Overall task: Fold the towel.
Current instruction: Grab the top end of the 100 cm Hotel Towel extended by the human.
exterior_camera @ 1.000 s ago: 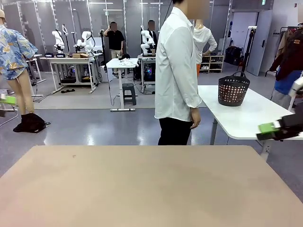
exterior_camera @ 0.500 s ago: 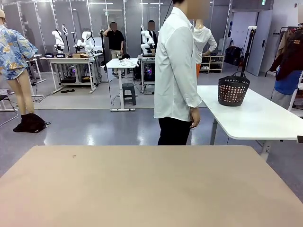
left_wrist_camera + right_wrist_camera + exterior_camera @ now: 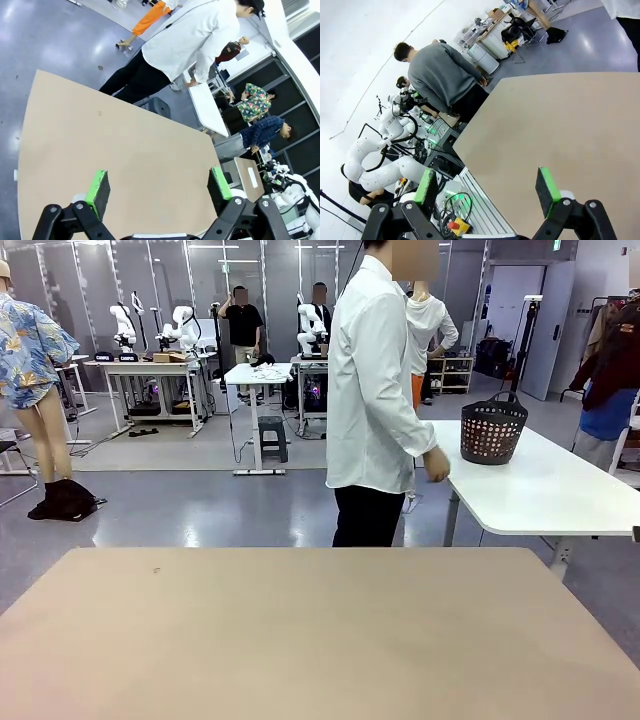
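- Your left gripper (image 3: pixel 159 186) hangs over the tan surface (image 3: pixel 125 145) with its fingers (image 3: pixel 98 186) spread wide, nothing between the green pads.
- Your right gripper (image 3: pixel 486 189) is likewise released: its fingers (image 3: pixel 547 190) stand far apart above the near edge of the same surface (image 3: pixel 560 125), holding nothing.
- In the front view, the surface (image 3: pixel 300 640) runs bare and tan from the near edge to the far edge.
- Just beyond that far edge you see a person (image 3: pixel 375 390) in a white shirt and dark trousers, standing side-on.
- The person's hand (image 3: pixel 435 463) is lifted out towards a white table (image 3: pixel 540 495) to your right.
- Farther back on that white table, a dark basket (image 3: pixel 492 430) stands upright, apart from the hand.
- You cannot tell from these views where the towel lies.
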Available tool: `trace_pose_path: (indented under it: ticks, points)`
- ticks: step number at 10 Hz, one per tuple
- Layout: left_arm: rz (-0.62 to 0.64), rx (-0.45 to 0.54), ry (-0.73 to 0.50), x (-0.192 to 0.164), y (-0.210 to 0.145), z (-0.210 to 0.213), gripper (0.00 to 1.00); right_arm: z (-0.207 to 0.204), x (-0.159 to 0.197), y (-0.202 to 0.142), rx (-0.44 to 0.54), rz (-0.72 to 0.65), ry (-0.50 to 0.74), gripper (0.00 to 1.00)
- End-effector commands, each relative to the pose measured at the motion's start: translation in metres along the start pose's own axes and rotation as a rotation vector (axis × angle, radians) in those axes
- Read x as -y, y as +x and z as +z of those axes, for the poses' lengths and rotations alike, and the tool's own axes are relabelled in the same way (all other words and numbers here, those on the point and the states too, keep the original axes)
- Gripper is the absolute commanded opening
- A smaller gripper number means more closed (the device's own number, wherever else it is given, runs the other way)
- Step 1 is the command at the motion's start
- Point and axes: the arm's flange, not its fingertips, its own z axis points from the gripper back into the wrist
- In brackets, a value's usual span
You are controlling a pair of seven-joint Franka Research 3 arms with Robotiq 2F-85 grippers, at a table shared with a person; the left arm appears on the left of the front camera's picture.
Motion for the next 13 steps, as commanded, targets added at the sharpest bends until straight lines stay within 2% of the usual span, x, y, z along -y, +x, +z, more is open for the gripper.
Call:
trace_pose_path:
  ticks: [1,2,4,6,8,9,13]
  points:
    - [-0.022,0.002,-0.012,0.019,-0.110,-0.034,1.00,-0.002,-0.003,0.001,-0.002,-0.047,0.010,1.00]
    - [-0.034,-0.014,-0.042,0.020,-0.112,-0.034,1.00,-0.002,-0.002,0.000,-0.005,-0.060,0.016,1.00]
    - [-0.035,-0.165,-0.219,0.027,-0.121,-0.039,1.00,-0.002,-0.003,-0.001,-0.014,-0.086,0.021,1.00]
    - [-0.006,-0.113,-0.249,0.029,-0.125,-0.048,1.00,-0.004,-0.004,-0.004,-0.022,-0.094,0.014,1.00]
    - [0.035,-0.125,-0.214,0.028,-0.123,-0.056,1.00,-0.010,-0.007,-0.002,-0.046,-0.080,0.016,1.00]
    - [0.008,-0.152,-0.227,0.023,-0.021,-0.024,1.00,-0.003,0.001,-0.003,-0.018,-0.063,0.017,1.00]
    - [0.028,-0.156,-0.210,0.019,-0.022,-0.025,1.00,-0.005,0.001,-0.003,-0.024,-0.063,0.014,1.00]
